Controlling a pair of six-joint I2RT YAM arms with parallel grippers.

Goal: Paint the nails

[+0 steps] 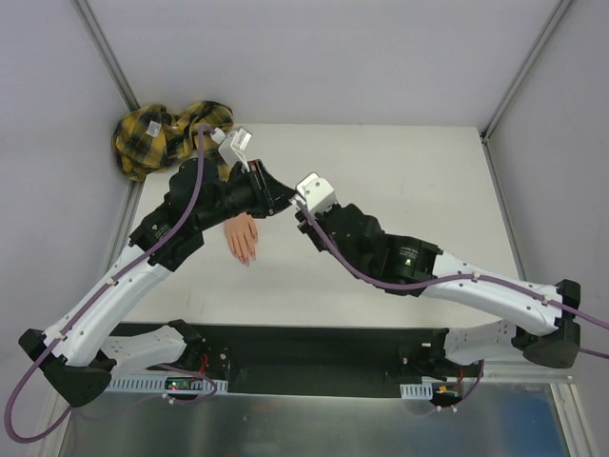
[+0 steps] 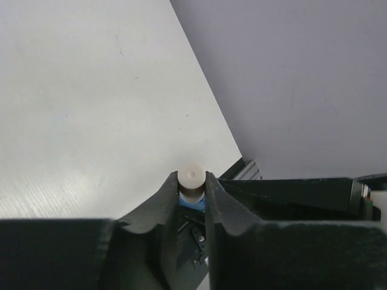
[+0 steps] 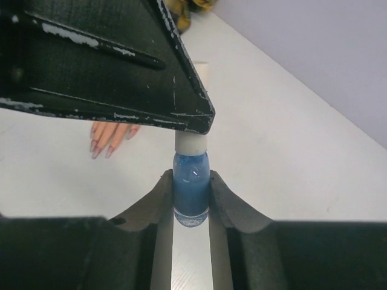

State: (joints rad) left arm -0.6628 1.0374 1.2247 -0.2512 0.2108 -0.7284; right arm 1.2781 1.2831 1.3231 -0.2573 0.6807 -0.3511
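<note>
Your two arms meet above the middle of the bench, sharing one small blue nail-polish bottle. The right fingers are closed on the bottle's glass body and hold it upright. The left fingers are at its white cap from the left side. The cap sits on the bottle's neck and looks not yet unscrewed.

The nails lie down and to the left of the bottle in the overhead view, well below it on the bench surface. They tip a flesh-coloured mannequin hand lying flat. Its long axis runs from the far-left corner toward your near edge, fingertips pointing toward you. In the right wrist view the nails show pinkish, left of the bottle.

The left arm is the nearer one: its forearm passes just beside the mannequin's wrist. Since it is at the cap, it would likely carry the brush down and left.

Beyond the bottle to the far left, a yellow-black plaid sleeve is bunched up. Nothing lies between bottle and nails, though the left forearm crowds the wrist.
</note>
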